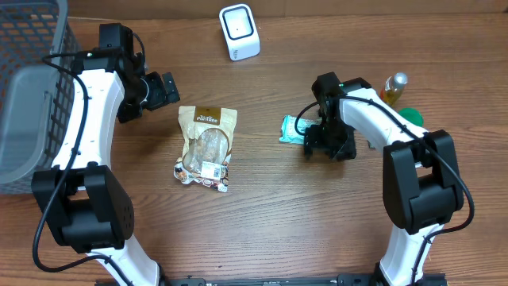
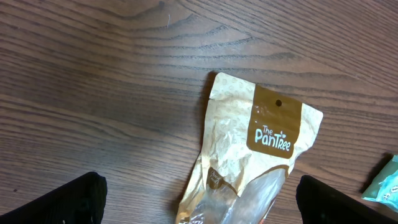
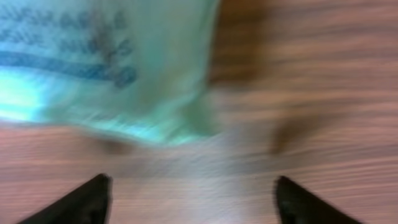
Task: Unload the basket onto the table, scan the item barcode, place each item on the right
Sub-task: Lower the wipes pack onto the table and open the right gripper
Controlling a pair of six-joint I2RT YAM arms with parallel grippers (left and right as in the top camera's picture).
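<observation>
The wooden table (image 1: 270,206) spreads under both my arms, with a grey mesh basket (image 1: 36,48) at its far left edge. Next in size is The PanTree snack pouch (image 1: 206,147), lying flat between my arms, its brown header towards the back and a white label near its lower end. My left gripper (image 1: 164,89) hovers just beside its top corner, jaws spread wide and holding nothing. The white barcode scanner (image 1: 239,32) stands well behind. A mint-green packet (image 1: 292,129) lies just ahead of my right gripper (image 3: 189,199), whose jaws are apart and empty. A grey-capped bottle (image 1: 392,86) stands beyond my right arm.
</observation>
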